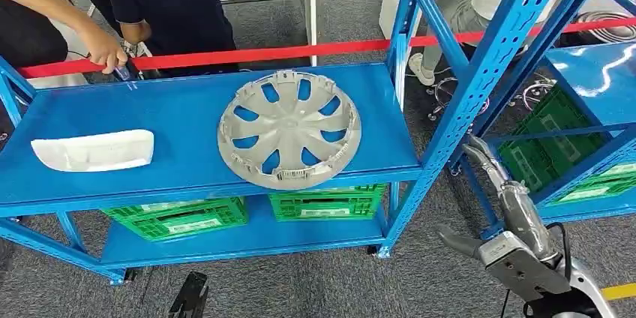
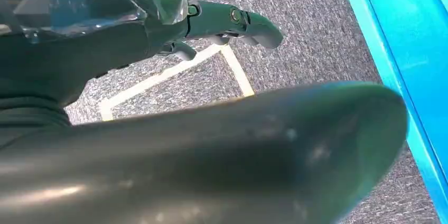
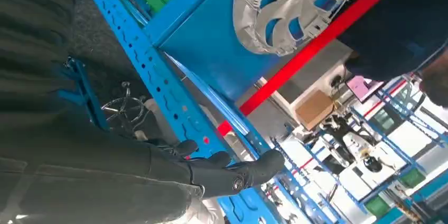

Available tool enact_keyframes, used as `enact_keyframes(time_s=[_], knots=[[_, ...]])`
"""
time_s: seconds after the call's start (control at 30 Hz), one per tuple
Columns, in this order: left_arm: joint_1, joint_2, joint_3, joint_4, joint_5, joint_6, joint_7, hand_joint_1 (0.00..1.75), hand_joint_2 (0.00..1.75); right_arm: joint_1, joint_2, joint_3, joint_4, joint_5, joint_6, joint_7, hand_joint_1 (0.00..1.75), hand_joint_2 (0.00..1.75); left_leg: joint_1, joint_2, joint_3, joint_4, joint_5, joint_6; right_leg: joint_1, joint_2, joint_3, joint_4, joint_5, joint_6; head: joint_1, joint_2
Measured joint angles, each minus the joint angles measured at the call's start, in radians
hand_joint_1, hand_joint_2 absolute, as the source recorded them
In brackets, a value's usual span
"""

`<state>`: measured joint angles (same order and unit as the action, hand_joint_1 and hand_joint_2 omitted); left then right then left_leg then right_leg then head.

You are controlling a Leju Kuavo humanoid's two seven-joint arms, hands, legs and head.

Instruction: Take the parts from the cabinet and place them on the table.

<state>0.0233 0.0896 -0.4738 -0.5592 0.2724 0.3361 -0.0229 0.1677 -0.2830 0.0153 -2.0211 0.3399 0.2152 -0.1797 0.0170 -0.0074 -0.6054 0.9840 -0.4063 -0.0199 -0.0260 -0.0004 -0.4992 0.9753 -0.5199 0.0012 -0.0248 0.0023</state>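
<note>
Grey plastic wheel cover [image 1: 289,128] lies flat on the top shelf of a blue steel rack [image 1: 187,154], a white moulded plastic panel [image 1: 94,150] well apart to its left.

The robot's right hand [image 1: 491,164] is raised beside the rack's upright, fingers extended, holding nothing. The left hand [image 2: 222,23] hangs over grey carpet, fingers apart and empty. Green plastic crates [image 1: 180,217] sit on the shelf below; a person's hand [image 1: 105,49] rests at the far edge.
</note>
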Motion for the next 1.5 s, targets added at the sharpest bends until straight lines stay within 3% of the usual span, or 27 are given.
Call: enact_keyframes(time_s=[0.27, 0.43, 0.53, 0.73, 1.27, 1.5], knots=[[-0.002, 0.012, 0.000, -0.012, -0.017, -0.001, 0.015, 0.00, 0.00, -0.111, -0.047, 0.095, 0.072, 0.037, 0.030, 0.018, 0.00, 1.75, 0.000, 0.001, 0.001, -0.001, 0.000, 0.000, 0.001, 0.001, 0.000, 0.000, 0.000, 0.000, 0.000, 0.000], [0.000, 0.018, 0.000, -0.011, -0.017, -0.008, 0.023, 0.00, 0.00, -0.248, -0.069, 0.214, 0.169, 0.233, -0.007, 0.090, 0.00, 1.75, 0.000, 0.001, 0.001, 0.000, 0.000, 0.000, 0.001, 0.001, 0.001, 0.000, 0.000, 0.000, 0.000, 0.000], [-0.006, 0.013, 0.000, 0.002, -0.008, -0.034, 0.021, 0.00, 0.00, -0.369, -0.078, 0.286, 0.281, 0.356, -0.019, 0.132, 0.00, 1.75, 0.000, 0.001, 0.001, 0.000, 0.001, 0.000, 0.001, 0.001, 0.001, 0.000, 0.000, 0.000, 0.000, 0.000], [-0.046, -0.022, 0.000, 0.067, 0.010, -0.082, 0.002, 0.00, 0.00, -0.591, -0.113, 0.419, 0.556, 0.414, -0.048, 0.102, 0.00, 1.75, 0.000, -0.001, 0.001, 0.001, 0.002, 0.002, 0.000, -0.001, 0.001, 0.000, 0.001, 0.002, 0.000, 0.000], [-0.068, -0.045, 0.000, 0.124, 0.014, -0.099, -0.003, 0.00, 0.00, -0.672, -0.126, 0.515, 0.691, 0.411, -0.050, 0.094, 0.00, 1.75, -0.001, -0.002, 0.000, 0.001, 0.002, 0.002, 0.000, -0.002, 0.002, 0.000, 0.001, 0.002, 0.000, 0.000], [-0.093, -0.049, -0.001, 0.147, 0.010, -0.070, -0.003, 0.00, 0.00, -0.752, -0.092, 0.576, 0.826, 0.367, -0.024, 0.045, 0.00, 1.75, -0.001, -0.002, 0.000, 0.000, 0.003, 0.004, 0.000, -0.002, 0.003, 0.000, 0.002, 0.003, 0.000, 0.000]])
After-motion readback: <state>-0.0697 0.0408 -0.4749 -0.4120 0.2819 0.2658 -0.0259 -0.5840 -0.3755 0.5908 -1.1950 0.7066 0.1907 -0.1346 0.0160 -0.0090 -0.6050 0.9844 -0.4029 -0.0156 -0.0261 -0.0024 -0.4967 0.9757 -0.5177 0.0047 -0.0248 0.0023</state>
